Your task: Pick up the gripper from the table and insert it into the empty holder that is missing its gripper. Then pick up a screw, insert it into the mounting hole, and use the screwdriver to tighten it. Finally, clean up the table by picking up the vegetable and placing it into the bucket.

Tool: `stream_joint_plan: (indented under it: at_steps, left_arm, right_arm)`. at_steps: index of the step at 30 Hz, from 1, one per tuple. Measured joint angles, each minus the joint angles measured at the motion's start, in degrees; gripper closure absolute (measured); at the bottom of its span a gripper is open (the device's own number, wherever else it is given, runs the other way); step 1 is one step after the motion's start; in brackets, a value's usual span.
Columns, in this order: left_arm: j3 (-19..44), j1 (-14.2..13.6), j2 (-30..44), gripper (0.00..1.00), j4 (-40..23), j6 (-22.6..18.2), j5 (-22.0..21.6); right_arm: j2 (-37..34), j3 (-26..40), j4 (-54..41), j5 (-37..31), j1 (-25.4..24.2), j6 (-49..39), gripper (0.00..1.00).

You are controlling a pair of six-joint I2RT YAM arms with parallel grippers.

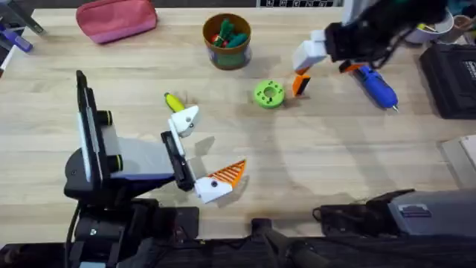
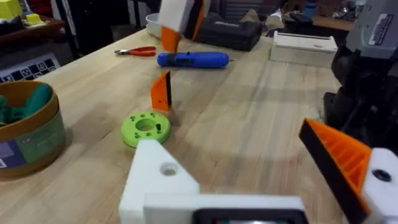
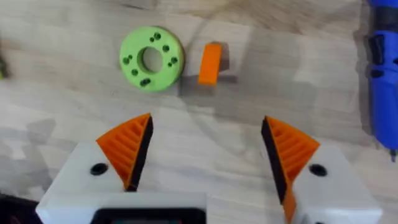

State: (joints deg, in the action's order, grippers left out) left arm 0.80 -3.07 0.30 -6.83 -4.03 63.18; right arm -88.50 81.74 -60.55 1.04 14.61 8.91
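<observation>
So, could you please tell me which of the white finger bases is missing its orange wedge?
The bare holder on the left gripper; its partner finger and both right gripper fingers carry orange ribbed wedges.

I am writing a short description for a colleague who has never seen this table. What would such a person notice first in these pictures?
Probably the loose orange wedge standing on the wood beside a green ring, with the right gripper open above them. Next, the left gripper, where the holder is bare white while its partner carries an orange pad. The blue screwdriver lies at the far right.
</observation>
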Motion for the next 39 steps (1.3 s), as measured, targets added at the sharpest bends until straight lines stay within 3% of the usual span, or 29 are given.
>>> stream_joint_plan:
  at_steps: [9, 17, 21, 31, 39]
  left_arm:
    - [0.0, 0.0, 0.0, 0.016, 0.0, 0.0, 0.0]
    - [0.0, 0.0, 0.0, 0.015, 0.0, 0.0, 0.0]
    - [0.0, 0.0, 0.0, 0.015, 0.0, 0.0, 0.0]
    - [0.0, 0.0, 0.0, 0.015, 0.0, 0.0, 0.0]
    - [0.0, 0.0, 0.0, 0.015, 0.0, 0.0, 0.0]
  right_arm:
    - [-10.3, 0.3, 4.7, -2.2, 0.0, 1.0, 0.008]
    - [-14.2, 0.3, 8.0, -5.7, 0.0, 1.2, 0.009]
    - [-14.7, 0.3, 8.2, -5.7, 0.4, 1.2, 0.119]
    - [-14.9, 0.3, 8.2, -5.7, 2.5, 1.2, 0.162]
    - [-15.2, 0.3, 7.7, -5.7, 2.7, 1.2, 0.357]
